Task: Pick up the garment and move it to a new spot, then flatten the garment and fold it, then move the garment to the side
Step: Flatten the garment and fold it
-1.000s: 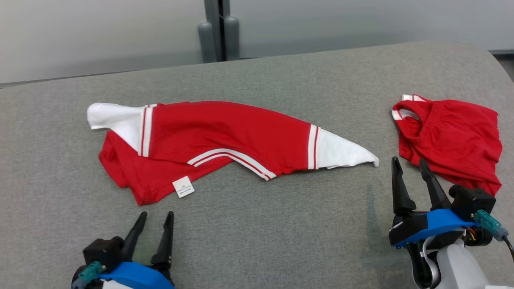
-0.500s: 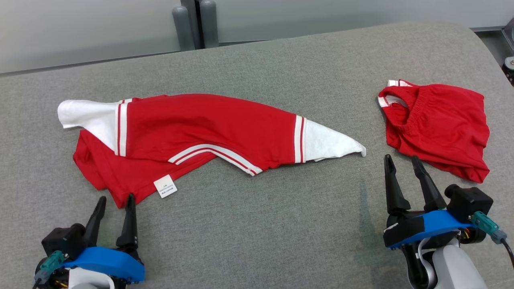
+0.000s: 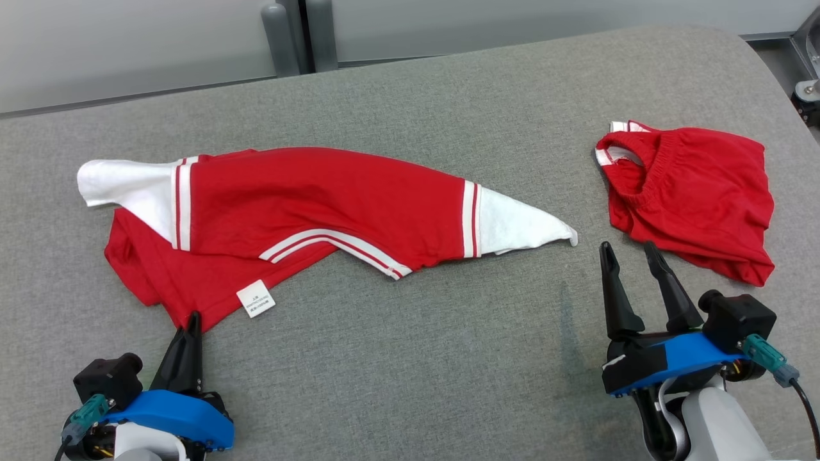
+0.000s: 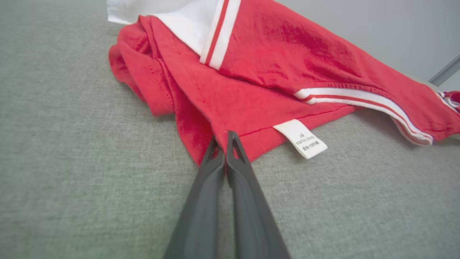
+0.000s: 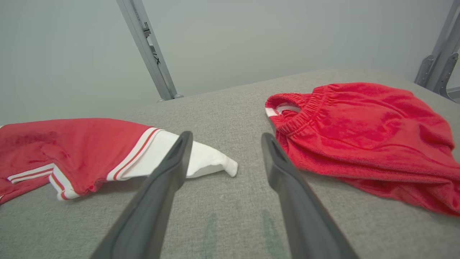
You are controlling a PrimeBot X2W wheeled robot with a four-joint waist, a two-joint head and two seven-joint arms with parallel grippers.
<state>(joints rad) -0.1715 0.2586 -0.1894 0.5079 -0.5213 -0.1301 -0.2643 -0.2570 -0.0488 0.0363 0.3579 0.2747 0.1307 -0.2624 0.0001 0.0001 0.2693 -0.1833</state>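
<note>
The garment (image 3: 333,192), a red shirt with white stripes and white sleeve ends, lies spread on the grey counter (image 3: 410,358), directly ahead of the left hand (image 3: 192,315) and stretching from there across toward the right hand (image 3: 626,246). The left hand has its two dark fingers pressed together, with no gap between them, and the tips sit on the nearest corner of the garment's red hem. In the left wrist view the tips overlap the edge of the cloth, so the hand is closed on this corner. A small white label (image 4: 301,138) hangs from the same hem, just beside the fingertips, on their right side. Beyond the left hand the cloth is bunched in folds to the left, and one white sleeve end lies at the far left. The right hand rests low over the counter with its fingers spread wide, and it holds nothing. The other white sleeve end (image 5: 205,158) comes to a point just ahead of this hand, a little to the left of its left finger, near it but apart from it. A second piece of clothing, red shorts (image 3: 698,186) with an elastic waistband, lies crumpled ahead of the right hand and to its right, close to the right finger and apart from the garment. Between the two hands the grey surface carries a faint darker mark, which lies near the right hand on its left side.
</note>
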